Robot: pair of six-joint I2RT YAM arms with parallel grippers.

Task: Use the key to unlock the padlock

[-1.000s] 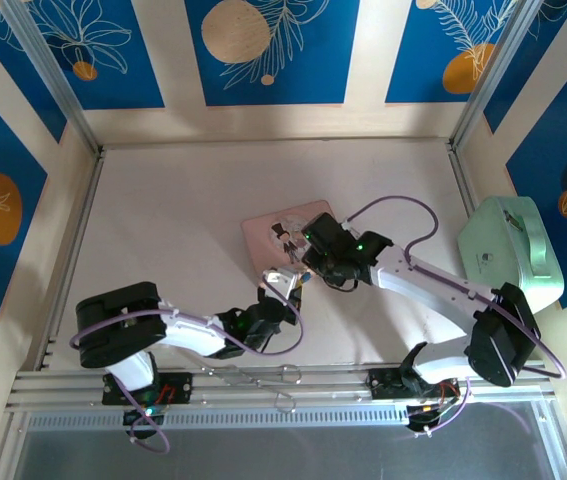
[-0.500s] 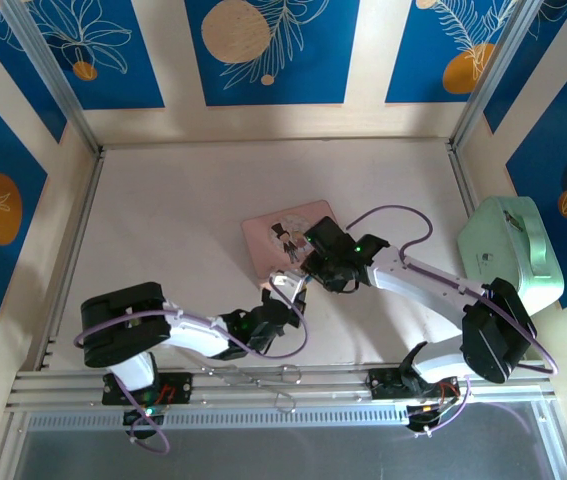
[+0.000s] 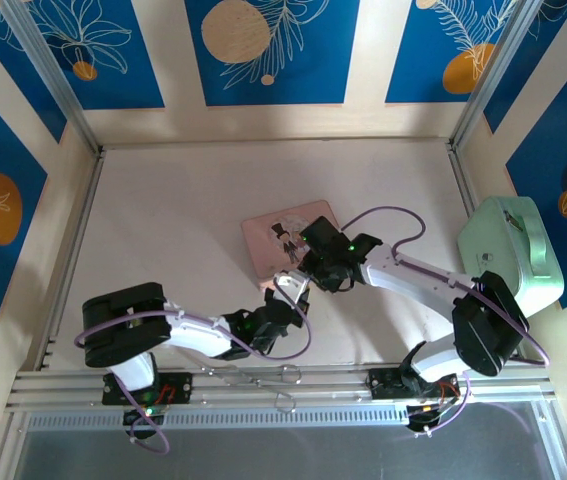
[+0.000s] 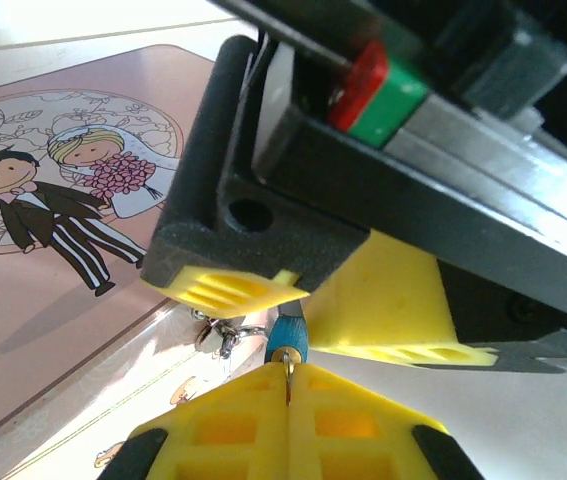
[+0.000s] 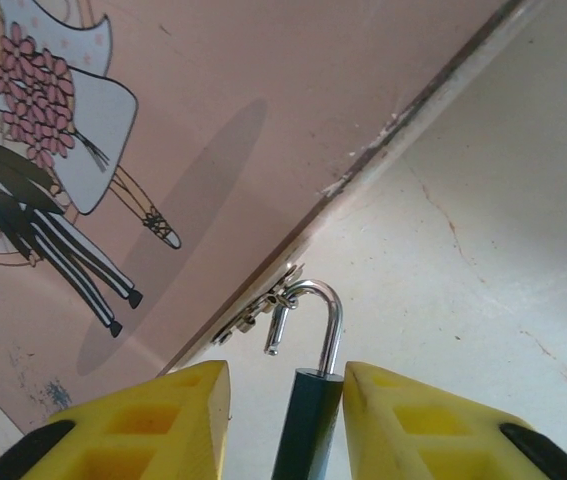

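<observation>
The small teal padlock (image 5: 308,425) hangs by its silver shackle (image 5: 330,305) from the latch of the pink illustrated box (image 5: 213,120). The shackle's short end is out of the body. My right gripper (image 5: 286,390) is open around the padlock's body: the right finger touches it and a gap shows on the left side. In the left wrist view my left gripper (image 4: 288,388) is shut on the thin key (image 4: 287,362), whose tip sits in the bottom of the padlock (image 4: 288,335). Both grippers meet at the box's near corner (image 3: 293,282).
The pink box (image 3: 273,235) lies mid-table. A mint-green case (image 3: 511,250) stands at the right wall. A looped metal tool (image 3: 263,375) rests on the front rail between the arm bases.
The right arm has shifted slightly left and its elbow has drawn in. The left gripper has edged right towards the box corner, still shut on the key.
</observation>
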